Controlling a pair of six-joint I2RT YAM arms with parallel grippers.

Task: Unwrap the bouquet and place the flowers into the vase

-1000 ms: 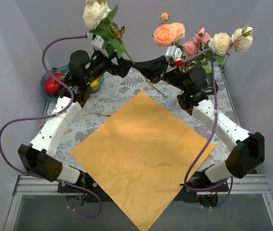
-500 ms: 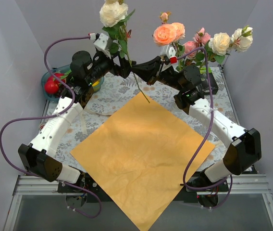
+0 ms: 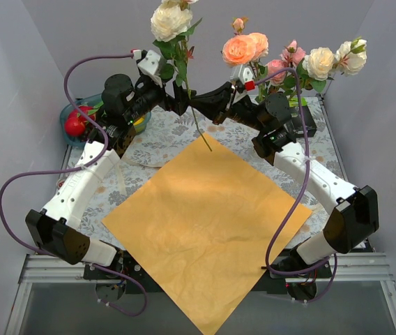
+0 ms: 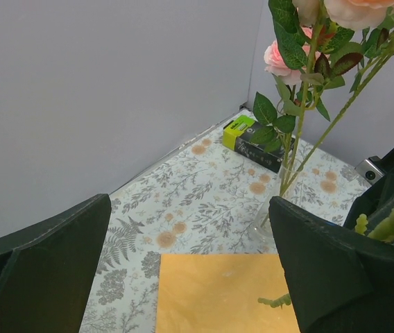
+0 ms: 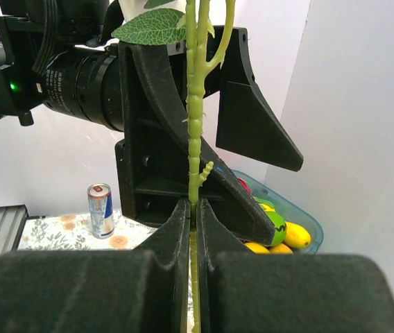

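Cream rose (image 3: 171, 21) has been swung more upright and shifted right over the last second. Its stem (image 5: 195, 118) is clenched by the right gripper (image 5: 192, 208). The left gripper (image 4: 190, 205) is spread wide with the stem outside its fingers (released). Handover is judged done. The vase (image 4: 265, 225) is seen near the far right corner of the worktop (image 3: 163, 132), other flowers (image 3: 309, 63) already in it. The wrapper (image 3: 205, 223) is laid flat mid-worktop.
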